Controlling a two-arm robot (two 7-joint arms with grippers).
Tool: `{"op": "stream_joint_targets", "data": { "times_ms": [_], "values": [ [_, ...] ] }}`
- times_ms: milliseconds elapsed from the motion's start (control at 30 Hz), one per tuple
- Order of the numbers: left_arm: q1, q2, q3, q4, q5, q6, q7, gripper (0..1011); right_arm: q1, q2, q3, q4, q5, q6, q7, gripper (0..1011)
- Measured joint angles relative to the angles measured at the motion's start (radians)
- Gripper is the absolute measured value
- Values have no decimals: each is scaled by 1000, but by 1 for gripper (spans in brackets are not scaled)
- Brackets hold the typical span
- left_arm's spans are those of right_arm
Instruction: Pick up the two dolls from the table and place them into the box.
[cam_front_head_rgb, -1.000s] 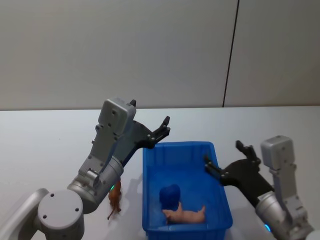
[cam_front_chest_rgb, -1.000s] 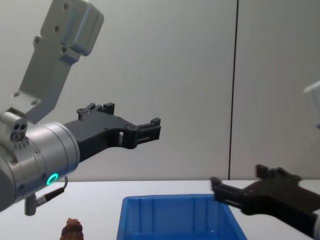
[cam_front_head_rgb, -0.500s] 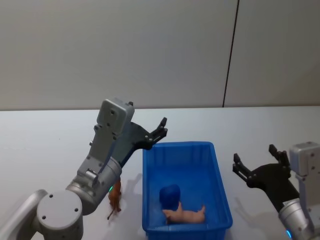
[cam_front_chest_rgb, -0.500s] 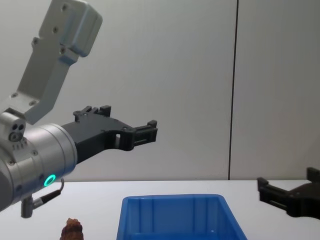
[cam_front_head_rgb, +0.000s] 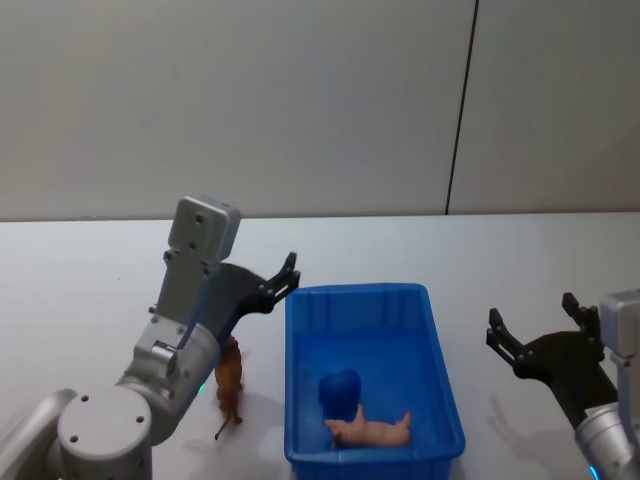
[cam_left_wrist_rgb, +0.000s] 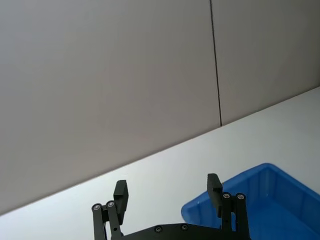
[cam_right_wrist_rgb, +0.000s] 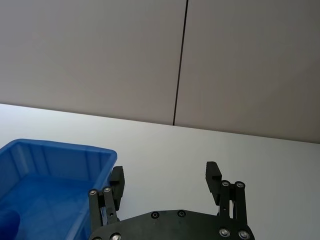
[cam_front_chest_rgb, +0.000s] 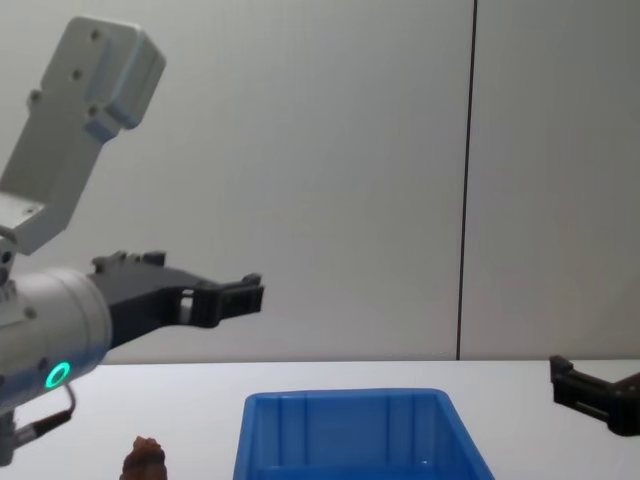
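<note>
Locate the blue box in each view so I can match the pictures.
Head view: box at lower centre.
Left wrist view: box corner beside one finger of the left end effector.
Right wrist view: box end beside one finger of the right end effector.
Chest view: box at bottom centre.
Shared landmark: the dark vertical wall seam.

right gripper (cam_right_wrist_rgb: 166, 173), jaws apart, box (cam_right_wrist_rgb: 59, 146) nearby, white table (cam_right_wrist_rgb: 265, 157)
</note>
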Motion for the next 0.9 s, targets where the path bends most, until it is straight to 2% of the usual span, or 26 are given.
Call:
{"op": "stream_joint_targets", "data": {
  "times_ms": [100,500,600,633,733,900],
  "values": [
    [5,3,-4,-8,-16,29,15,1001,-3,2,1,-3,0,0,-5,1001],
    [17,3,-33,-37,-111,221,92,1001,-10,5,4,-9,2,2,-17,1001],
    [14,-3,-41,-37,-139,278,109,1001,-10,6,4,-10,2,2,-18,1001],
    [14,-3,-41,-37,-139,278,109,1001,-11,6,4,-10,2,2,-19,1001],
    [8,-11,-47,-29,-163,333,122,1001,-11,6,4,-11,2,2,-20,1001],
    [-3,-23,-53,-11,-182,388,130,1001,-12,7,5,-12,2,2,-21,1001]
  ]
}}
